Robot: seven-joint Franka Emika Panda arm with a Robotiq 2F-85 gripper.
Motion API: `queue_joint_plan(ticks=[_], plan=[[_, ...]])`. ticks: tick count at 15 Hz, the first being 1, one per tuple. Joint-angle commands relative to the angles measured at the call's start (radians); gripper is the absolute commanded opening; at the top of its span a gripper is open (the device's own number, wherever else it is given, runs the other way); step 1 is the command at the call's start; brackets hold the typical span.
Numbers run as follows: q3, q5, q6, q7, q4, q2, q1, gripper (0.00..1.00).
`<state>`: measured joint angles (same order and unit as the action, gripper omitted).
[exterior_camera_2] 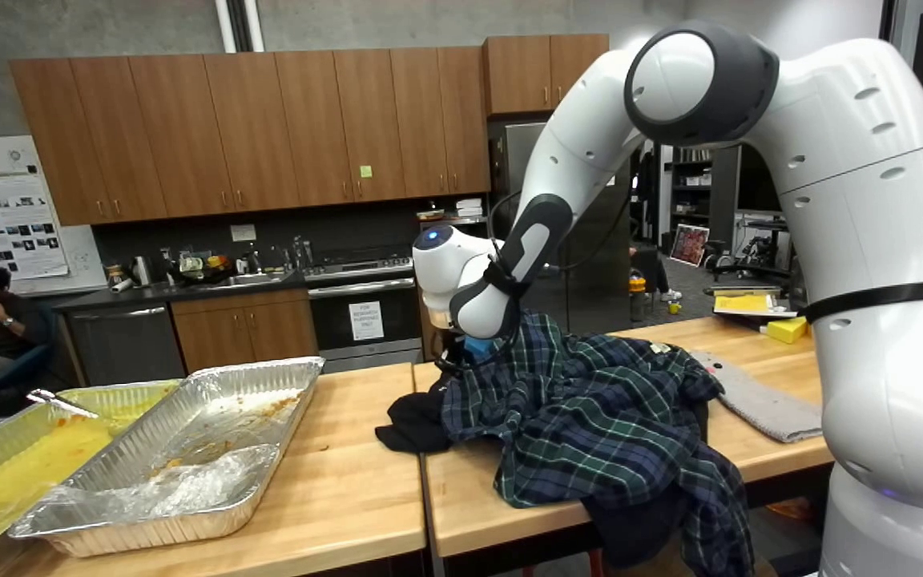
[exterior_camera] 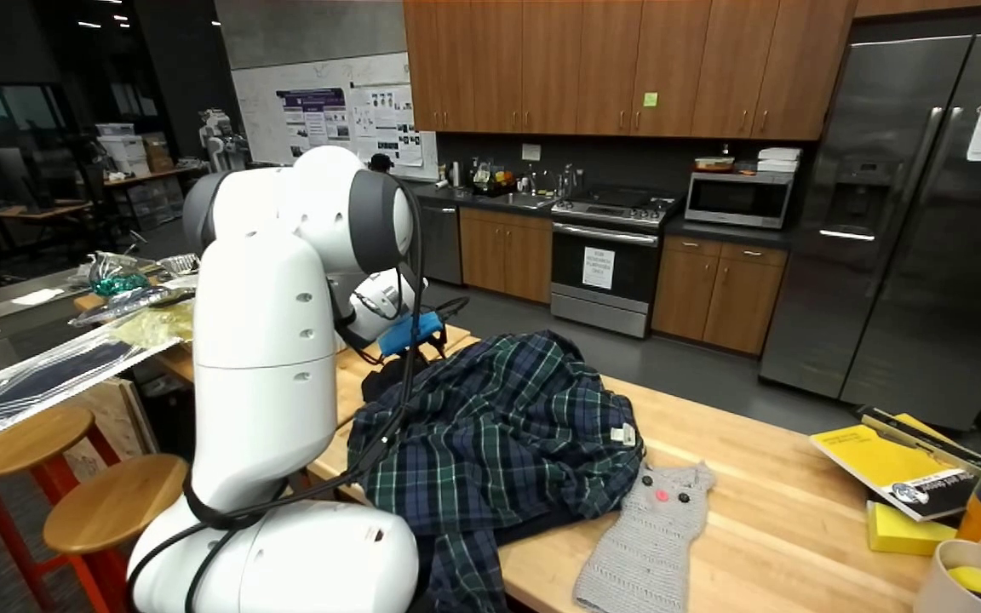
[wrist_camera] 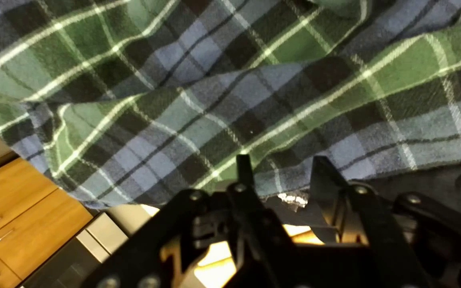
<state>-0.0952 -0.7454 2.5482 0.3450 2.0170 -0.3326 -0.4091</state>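
"On the table (exterior_camera: 763,460) lies the shirt (exterior_camera: 507,434), partly drooping over the side. Is the gripper (wrist_camera: 281,158) holding it?"

"No. Its fingers (wrist_camera: 245,170) stand apart, the shirt's edge showing between them; whether they touch it, I can't tell."

"Which step, then?"

"Lining up on the shirt, I'd judge. The next move calls for getting a fold well between the fingers before squeezing, without snagging the black cloth (exterior_camera_2: 413,421) beside it."

Green-and-blue plaid flannel (wrist_camera: 214,112) spreads in folds. In front of its lower edge, the gripper (wrist_camera: 281,159) has 2 black fingers (wrist_camera: 323,182) apart. Past the flannel's lower left edge are wooden cabinet fronts (wrist_camera: 38,224) with 3 handles (wrist_camera: 5,235); below its right, dark cloth (wrist_camera: 434,190).
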Motion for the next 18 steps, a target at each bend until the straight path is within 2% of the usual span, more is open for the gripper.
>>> queue_joint_plan(ticks=[1,2,4,9,11,16,17,18], plan=[[-0.005,0.0,-0.094,0.046,-0.008,0.022,0.001,0.42],[-0.007,0.002,-0.118,0.057,-0.011,0.022,0.003,0.58],[-0.011,0.012,-0.161,0.072,-0.017,0.018,0.007,0.62],[-0.022,0.043,-0.248,0.098,-0.018,0.009,0.015,0.95],[-0.025,0.054,-0.259,0.1,-0.018,0.005,0.019,1.0],[-0.031,0.061,-0.242,0.102,-0.018,-0.004,0.024,0.98],[-0.031,0.063,-0.236,0.102,-0.018,-0.006,0.025,0.74],[-0.032,0.068,-0.233,0.1,-0.018,-0.007,0.026,0.74]])
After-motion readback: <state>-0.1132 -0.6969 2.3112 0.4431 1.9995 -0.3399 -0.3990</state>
